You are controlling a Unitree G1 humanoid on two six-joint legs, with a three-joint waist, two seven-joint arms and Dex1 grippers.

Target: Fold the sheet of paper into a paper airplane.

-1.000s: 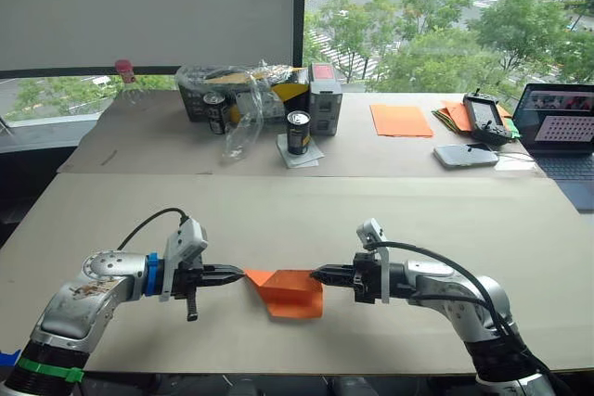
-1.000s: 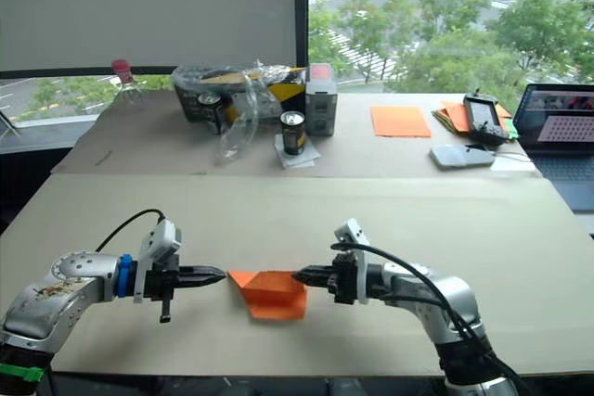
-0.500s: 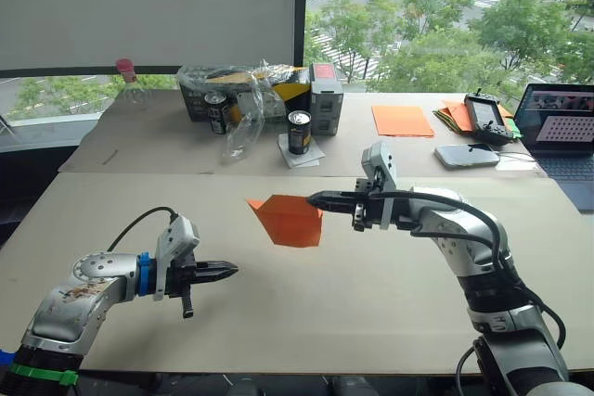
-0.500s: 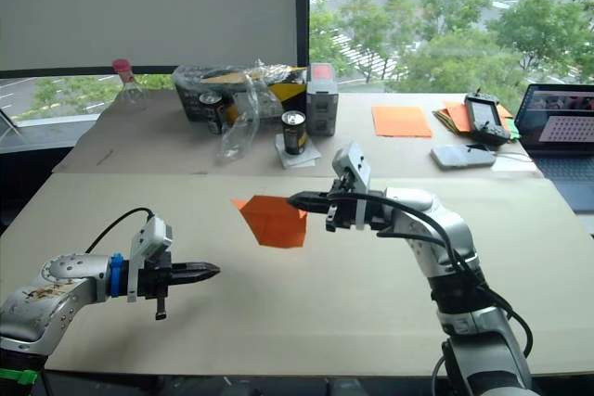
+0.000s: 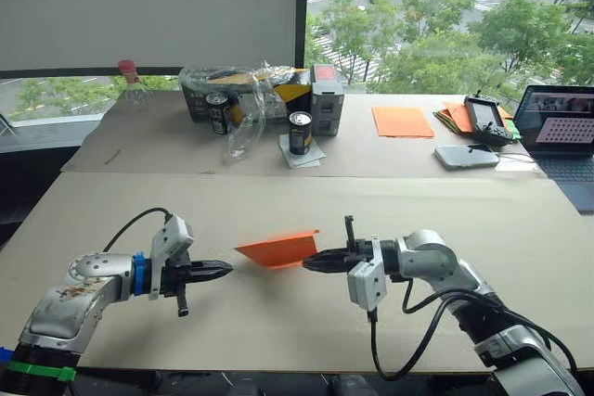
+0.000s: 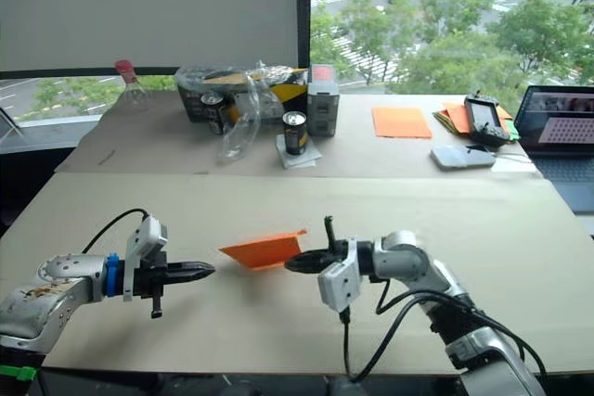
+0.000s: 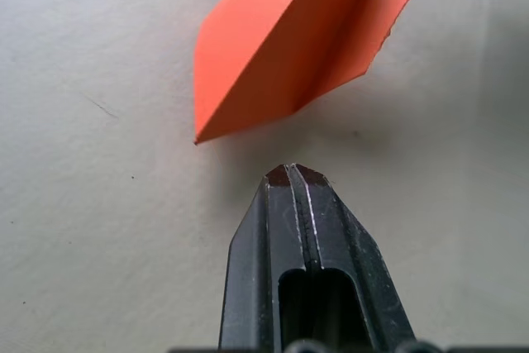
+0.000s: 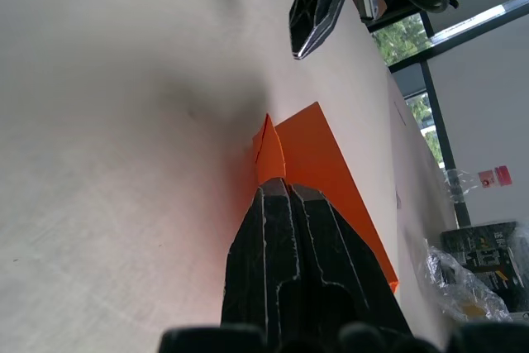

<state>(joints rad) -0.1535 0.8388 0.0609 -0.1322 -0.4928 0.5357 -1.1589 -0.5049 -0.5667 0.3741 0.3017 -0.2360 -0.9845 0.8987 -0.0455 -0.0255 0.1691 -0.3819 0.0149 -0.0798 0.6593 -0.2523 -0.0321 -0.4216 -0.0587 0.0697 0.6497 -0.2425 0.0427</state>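
While right gripper pinches paper airplane, creased underside

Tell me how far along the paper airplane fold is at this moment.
Done: the bright orange paper is already a narrow pointed wedge with layered flaps, seen in the left wrist view. In hand: the right claw is shut on its rear edge, holding it low over the beige table. The left claw is shut and empty, just off the nose. Left: perhaps final flap shaping and release; I cannot tell whether more folds are needed.
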